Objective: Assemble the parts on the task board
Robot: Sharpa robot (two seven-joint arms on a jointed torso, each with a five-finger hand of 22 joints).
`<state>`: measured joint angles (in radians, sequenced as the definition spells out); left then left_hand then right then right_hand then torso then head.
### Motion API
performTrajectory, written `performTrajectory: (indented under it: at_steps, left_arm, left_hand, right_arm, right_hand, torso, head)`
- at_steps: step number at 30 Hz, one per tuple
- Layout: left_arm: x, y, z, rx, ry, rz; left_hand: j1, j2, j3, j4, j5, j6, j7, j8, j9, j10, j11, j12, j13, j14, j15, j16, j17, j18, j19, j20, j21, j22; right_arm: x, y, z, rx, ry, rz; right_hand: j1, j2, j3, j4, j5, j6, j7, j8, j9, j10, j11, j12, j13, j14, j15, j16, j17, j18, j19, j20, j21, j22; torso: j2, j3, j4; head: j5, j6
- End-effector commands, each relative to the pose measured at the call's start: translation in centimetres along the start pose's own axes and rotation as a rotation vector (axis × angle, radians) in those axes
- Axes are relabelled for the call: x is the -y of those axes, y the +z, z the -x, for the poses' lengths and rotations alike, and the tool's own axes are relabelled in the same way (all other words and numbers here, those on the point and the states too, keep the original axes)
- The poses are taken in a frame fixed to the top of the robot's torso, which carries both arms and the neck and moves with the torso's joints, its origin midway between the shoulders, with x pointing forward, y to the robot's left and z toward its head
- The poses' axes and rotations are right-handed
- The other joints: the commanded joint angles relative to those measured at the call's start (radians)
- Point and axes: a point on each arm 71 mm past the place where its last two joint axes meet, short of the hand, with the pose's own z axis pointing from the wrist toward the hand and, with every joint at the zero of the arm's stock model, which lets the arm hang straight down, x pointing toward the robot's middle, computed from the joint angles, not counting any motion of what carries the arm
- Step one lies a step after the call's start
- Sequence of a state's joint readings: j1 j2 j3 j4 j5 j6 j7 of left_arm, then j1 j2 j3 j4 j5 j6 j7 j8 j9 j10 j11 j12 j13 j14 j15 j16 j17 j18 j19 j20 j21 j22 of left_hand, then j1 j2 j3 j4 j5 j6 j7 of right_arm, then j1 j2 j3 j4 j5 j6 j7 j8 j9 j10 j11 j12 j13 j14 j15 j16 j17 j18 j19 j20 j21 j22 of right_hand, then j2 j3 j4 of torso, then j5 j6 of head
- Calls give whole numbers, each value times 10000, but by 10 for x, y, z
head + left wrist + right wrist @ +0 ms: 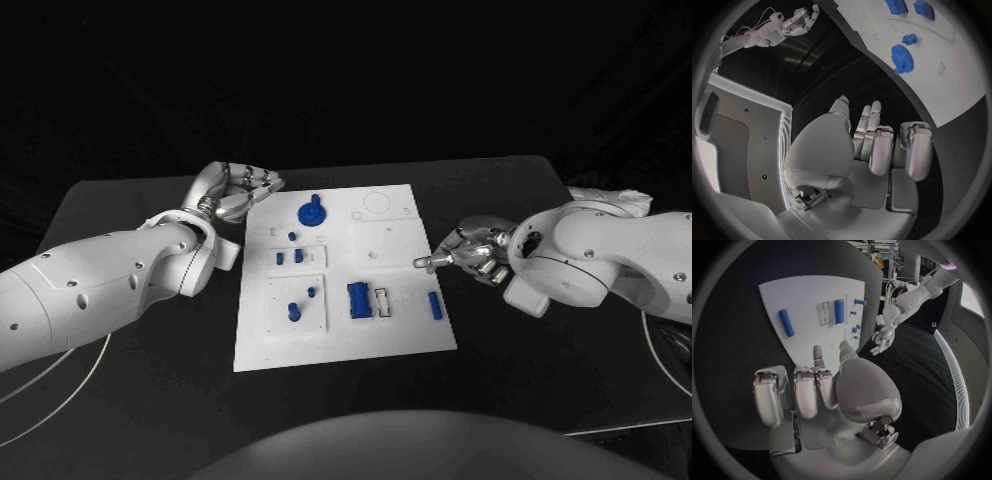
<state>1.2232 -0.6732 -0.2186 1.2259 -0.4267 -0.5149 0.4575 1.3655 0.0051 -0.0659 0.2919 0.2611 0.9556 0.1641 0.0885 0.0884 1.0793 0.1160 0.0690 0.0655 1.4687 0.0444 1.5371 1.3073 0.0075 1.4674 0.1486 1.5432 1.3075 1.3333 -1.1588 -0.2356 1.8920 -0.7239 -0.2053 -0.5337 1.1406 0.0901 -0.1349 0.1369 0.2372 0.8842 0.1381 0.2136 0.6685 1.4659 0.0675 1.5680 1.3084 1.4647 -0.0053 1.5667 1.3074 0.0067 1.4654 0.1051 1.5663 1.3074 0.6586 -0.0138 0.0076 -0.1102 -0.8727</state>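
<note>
Head view: the white board (pixel 346 330) lies in the middle of the black tabletop (pixel 144 400). On it a blue gear (pixel 310 213) sits near the far edge, small blue pegs (pixel 297 256) stand in the left middle panel, two more blue pieces (pixel 302 306) stand in the panel nearer the robot, a blue block (pixel 358 301) lies beside a white frame (pixel 384 303), and a blue bar (pixel 433 305) lies toward the right edge. The left robot hand (pixel 238 190) hovers just off the board's far left corner, fingers curled loosely, holding nothing. The right robot hand (pixel 469 252) sits at the board's right edge, fingers bent inward, one pointing toward the board; nothing is in it.

Left wrist view: the left robot hand (pixel 873 150) has its fingers side by side and partly extended over the dark tabletop, with no part between them. The board (pixel 961 75) lies beyond, carrying the gear (pixel 901 57) and a small peg (pixel 909 38). The right robot hand (pixel 799 22) shows far off.

Right wrist view: the right robot hand (pixel 817 390) has its fingers close together, empty, tips over the board's (pixel 804 295) edge. The bar (pixel 786 322), the block (pixel 839 311) and the frame (pixel 826 312) lie on the board. The left robot hand (pixel 881 338) hangs past the far side with fingers apart.
</note>
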Motion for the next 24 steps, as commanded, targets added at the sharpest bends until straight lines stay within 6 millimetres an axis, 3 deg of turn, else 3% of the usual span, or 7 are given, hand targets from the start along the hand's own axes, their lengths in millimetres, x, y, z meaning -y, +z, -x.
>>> performTrajectory:
  at_steps: [1,4,7,10,13,18,24]
  left_arm:
    - [2,1,-3,-122,-35,-100]
    - [2,2,-4,-149,-44,-118]
    - [2,3,-4,-161,-43,-127]
    - [3,3,-5,-190,-54,-141]
    - [3,3,-6,-217,-39,-157]
    - [2,2,-4,-184,17,-153]
    - [1,0,-1,-162,78,-154]
  left_hand:
    - [-8,127,-35,0,36,81,-20,-46,-15,0,-75,-19,-6,818,-59,-26,2066,11,786,-53,-33,2520]
    - [-8,127,-35,0,36,81,-20,-46,-15,0,-75,-19,-6,818,-59,-26,2066,11,786,-53,-33,2520]
    - [-8,127,-35,0,36,81,-20,-46,-15,0,-75,-19,-6,818,-59,-26,2066,11,786,-53,-33,2520]
    - [7,142,-52,0,38,90,-22,-48,-14,3,-76,-18,-6,820,-60,-22,2070,11,786,-54,-32,2521]
    - [7,142,-52,0,38,90,-22,-48,-14,3,-76,-18,-6,820,-60,-22,2070,11,786,-54,-32,2521]
    - [11,145,-55,0,39,91,-22,-48,-14,3,-76,-18,-6,820,-60,-22,2071,9,791,-54,-27,2523]
    - [11,145,-55,0,39,91,-22,-48,-14,3,-76,-18,-6,820,-60,-22,2071,9,791,-54,-27,2523]
  right_arm:
    - [11,-4,1,113,-1607,-843]
    - [18,-5,-1,67,-2036,-1099]
    - [23,-4,-4,101,-2517,-1308]
    - [27,-3,-8,218,-3079,-1511]
    - [31,-3,-11,407,-3582,-1631]
    - [34,-2,-17,771,-4086,-1644]
    - [35,2,-26,977,-4060,-1472]
  right_hand:
    - [-172,18,84,38,386,63,32,-35,-120,1049,84,28,2624,1061,85,41,2634,-67,1054,80,45,2634]
    - [-194,44,138,29,520,92,38,-20,-140,1049,86,28,2624,1061,87,41,2634,-67,1054,85,45,2634]
    - [-262,59,194,35,567,244,-3,93,-99,1049,60,28,2624,1061,78,41,2634,-67,1054,85,45,2634]
    - [-318,30,249,18,613,346,-57,247,12,1049,12,28,2624,1061,49,41,2634,-67,1054,68,45,2634]
    - [-362,-16,309,-14,692,189,-52,365,174,1049,5,28,2624,1061,35,41,2634,-67,1054,51,45,2634]
    - [-310,18,508,-116,794,22,-65,567,414,1049,-3,28,2624,1061,26,41,2634,-67,1054,39,45,2634]
    - [-211,-6,692,-259,844,-125,-67,717,593,1049,-9,28,2624,1061,15,41,2634,-67,1054,28,45,2634]
  torso:
    - [-10,6,3]
    - [-13,8,-2]
    - [-16,17,-30]
    - [-7,2,-5]
    - [6,-4,29]
    - [-8,16,-19]
    - [0,14,11]
  head:
    - [-116,1]
    - [-206,1]
    - [-151,1]
    - [-227,1]
    - [-295,1]
    - [-285,1]
    - [-355,1]
